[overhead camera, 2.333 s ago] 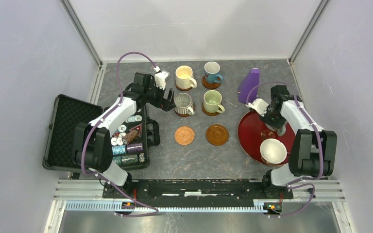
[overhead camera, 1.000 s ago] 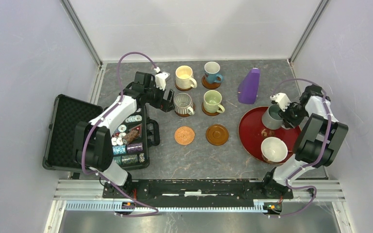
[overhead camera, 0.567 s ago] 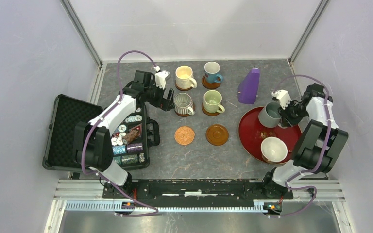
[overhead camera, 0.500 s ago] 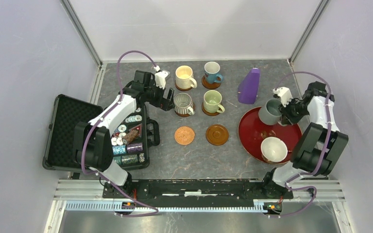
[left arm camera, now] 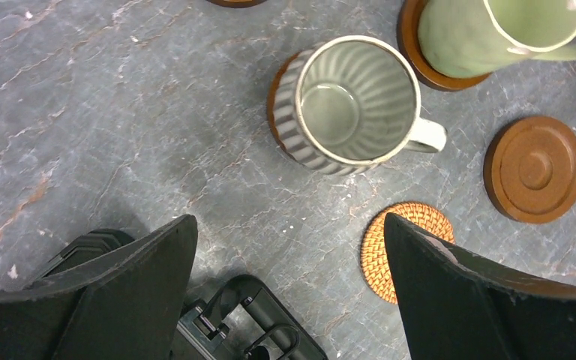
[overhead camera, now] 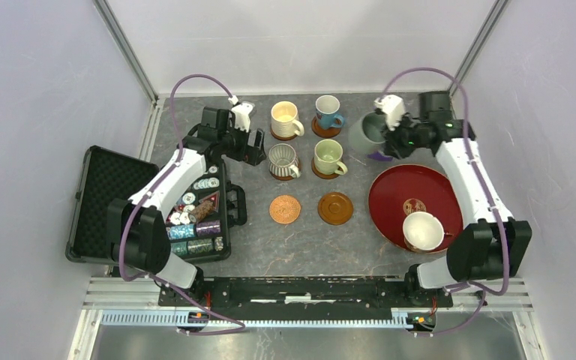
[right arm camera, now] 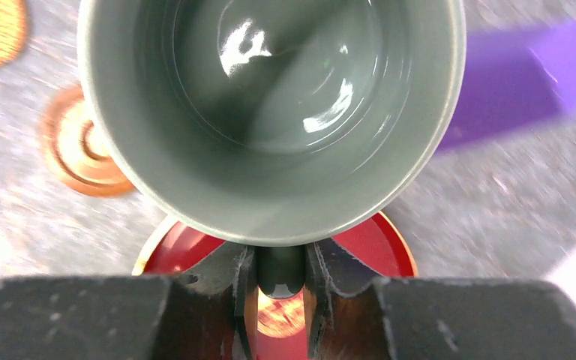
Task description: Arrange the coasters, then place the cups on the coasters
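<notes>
My right gripper (overhead camera: 391, 135) is shut on the handle (right arm camera: 280, 271) of a grey-blue cup (overhead camera: 366, 133) (right arm camera: 270, 112), held in the air beyond the red tray's far edge. Cream (overhead camera: 285, 120), blue (overhead camera: 328, 112), grey striped (overhead camera: 282, 160) (left arm camera: 356, 105) and pale green (overhead camera: 328, 157) (left arm camera: 495, 34) cups stand on coasters. Two coasters lie bare: a copper-orange woven one (overhead camera: 285, 209) (left arm camera: 405, 247) and a brown one (overhead camera: 335, 208) (left arm camera: 534, 169). A white cup (overhead camera: 422, 231) sits on the tray. My left gripper (overhead camera: 251, 146) (left arm camera: 289, 262) hangs open and holds nothing, just left of the striped cup.
The red round tray (overhead camera: 390, 195) (right arm camera: 375, 247) lies at the right. A purple cone (right arm camera: 510, 75) lies behind it, mostly hidden by the held cup in the top view. An open black case (overhead camera: 105, 202) with poker chips sits at the left beside the left arm.
The right arm lifted the grey-blue cup off the red tray and swung it back and left, over the purple cone. The left gripper shifted slightly toward the back.
</notes>
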`<state>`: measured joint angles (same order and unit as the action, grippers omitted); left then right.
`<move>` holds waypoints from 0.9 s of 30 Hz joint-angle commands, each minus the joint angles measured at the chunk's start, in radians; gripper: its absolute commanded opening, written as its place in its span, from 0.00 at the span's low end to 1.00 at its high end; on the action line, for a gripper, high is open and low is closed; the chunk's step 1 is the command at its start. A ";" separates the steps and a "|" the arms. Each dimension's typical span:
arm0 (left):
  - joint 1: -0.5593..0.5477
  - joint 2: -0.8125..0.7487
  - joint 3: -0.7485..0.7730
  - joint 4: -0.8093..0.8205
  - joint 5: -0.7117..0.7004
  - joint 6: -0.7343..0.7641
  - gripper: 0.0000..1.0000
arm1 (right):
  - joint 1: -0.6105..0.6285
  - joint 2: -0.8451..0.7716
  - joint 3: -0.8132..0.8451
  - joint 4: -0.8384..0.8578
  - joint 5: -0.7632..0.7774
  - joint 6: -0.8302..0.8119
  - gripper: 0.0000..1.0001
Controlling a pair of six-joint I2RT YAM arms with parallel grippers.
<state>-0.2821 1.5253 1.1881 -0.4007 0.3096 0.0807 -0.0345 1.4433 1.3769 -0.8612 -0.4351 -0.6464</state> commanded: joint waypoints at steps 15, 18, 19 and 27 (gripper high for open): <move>0.055 -0.125 -0.005 0.003 -0.153 -0.167 1.00 | 0.772 0.156 0.031 0.342 0.389 0.460 0.00; 0.058 -0.151 -0.036 0.011 -0.154 -0.179 1.00 | 0.855 0.206 0.062 0.355 0.468 0.495 0.00; 0.058 -0.161 -0.050 0.018 -0.153 -0.181 1.00 | 0.873 0.222 0.067 0.355 0.477 0.524 0.00; 0.061 -0.211 -0.109 0.024 -0.126 -0.195 1.00 | 0.975 0.277 0.062 0.365 0.595 0.645 0.00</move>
<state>-0.2264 1.3624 1.0973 -0.4099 0.1669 -0.0639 0.9115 1.7447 1.3777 -0.6170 0.0452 -0.0891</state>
